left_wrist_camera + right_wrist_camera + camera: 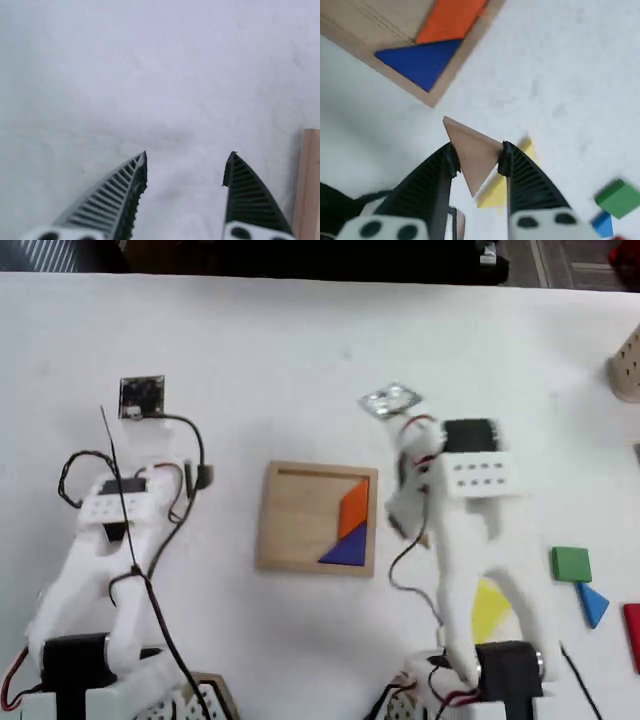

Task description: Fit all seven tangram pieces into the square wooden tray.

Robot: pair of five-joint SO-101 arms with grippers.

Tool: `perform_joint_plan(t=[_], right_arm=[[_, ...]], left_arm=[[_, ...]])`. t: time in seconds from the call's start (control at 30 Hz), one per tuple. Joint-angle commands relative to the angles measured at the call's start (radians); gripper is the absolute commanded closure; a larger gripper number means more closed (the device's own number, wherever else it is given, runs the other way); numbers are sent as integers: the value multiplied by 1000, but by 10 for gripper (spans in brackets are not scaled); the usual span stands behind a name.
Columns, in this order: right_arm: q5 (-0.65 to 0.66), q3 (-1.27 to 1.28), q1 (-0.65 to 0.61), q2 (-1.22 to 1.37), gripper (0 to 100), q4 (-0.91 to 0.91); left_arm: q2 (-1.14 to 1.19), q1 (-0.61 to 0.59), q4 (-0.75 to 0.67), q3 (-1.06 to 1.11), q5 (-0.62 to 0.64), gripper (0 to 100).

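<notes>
The square wooden tray [300, 525] lies mid-table with an orange piece [354, 506] and a blue triangle [347, 549] in its right side. My right gripper [478, 147] is shut on a tan wooden triangle [470, 150], held above the table just off the tray's corner [432, 97]. In the high view that gripper [405, 512] hangs by the tray's right edge. A yellow piece [492, 192] lies on the table below the held triangle. My left gripper [185, 165] is open over bare table, and the tray's edge [311, 180] is off to one side.
To the right of the right arm lie a green square [571, 564], a small blue triangle [592, 602] and a red piece [632, 635] at the table's edge. The yellow piece [490, 605] sits under the right arm. A round tan holder with holes stands far right.
</notes>
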Motion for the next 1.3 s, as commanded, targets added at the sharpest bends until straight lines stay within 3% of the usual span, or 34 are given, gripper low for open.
perform_joint_plan(t=[0.0,0.2,0.4,0.53,0.8,0.93,1.07,1.27], right_arm=[[-75,69,-182,-41,971,-156],[-123,230,-401,-41,971,-417],[-133,264,-429,-10,971,-572],[-259,230,-429,128,970,-673],[-496,75,-430,314,968,-668],[-557,32,-470,321,860,-625],[-554,21,-501,317,755,-587],[-534,-3,-466,285,755,-495]], left_arm=[[-44,-31,-21,-54,32,747],[-38,-58,-15,-75,32,747],[-38,-53,-17,-77,32,747],[-38,-53,-18,-75,32,747],[-38,-51,-21,-74,32,747],[-38,-51,-21,-74,32,747],[-36,-50,-21,-75,32,747],[-36,-35,-21,-74,32,747]])
